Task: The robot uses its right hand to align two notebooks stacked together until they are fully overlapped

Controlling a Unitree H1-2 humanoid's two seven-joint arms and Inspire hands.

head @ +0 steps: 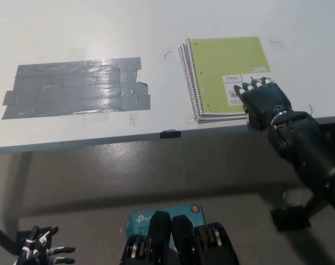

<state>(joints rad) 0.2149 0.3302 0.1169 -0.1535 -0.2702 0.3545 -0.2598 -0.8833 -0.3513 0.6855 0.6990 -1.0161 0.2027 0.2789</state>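
Right hand (264, 102): we see it flat, fingers spread, pressing the green notebook's lower right corner for sliding.
Green notebook (228, 69): upper right of frame, offset, so lower notebook (185, 61) peeks out left.
Left hand (43, 251): resting bottom left, fingers apart.

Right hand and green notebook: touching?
Touching. The head view shows the black right hand lying flat on the green notebook at its near right corner, fingertips over the white label.
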